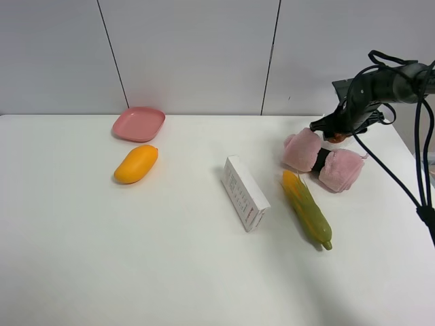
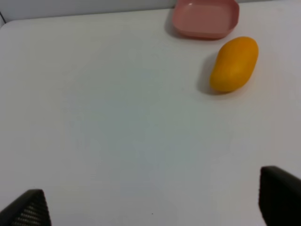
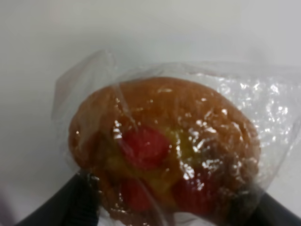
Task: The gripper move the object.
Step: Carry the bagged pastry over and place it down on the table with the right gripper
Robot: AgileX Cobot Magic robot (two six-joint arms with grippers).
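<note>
My left end effector [image 2: 153, 212] is released: its two fingertips stand wide apart over the bare desk [image 1: 102, 272] and hold nothing. Ahead of it and off to its right lie a pink plate [image 2: 205, 18] and, nearer, an orange mango [image 2: 233, 64]; neither belongs to this step. Further right in the high view, a white box [image 1: 245, 193], an ear of corn [image 1: 307, 207] and a pink plush dumbbell [image 1: 323, 160] all lie to the left of my right end effector [image 1: 333, 129]. The dumbbell is just beside it and the box is farthest from it. My right end effector is clenched on the wrapped tart [image 3: 164, 150]. In the wrist view the tart fills the space between my fingers [image 3: 77, 207], with the crinkled clear film bunched around it. I cannot tell whether the tart is clear of the desk. I judge the step in hand to be the set-down. The grip should bear on the pastry body, not on loose film alone, since film is likely to slip. Pressure should be light, as the pastry would probably crush. Release only once the tart rests on bare desk.
</note>
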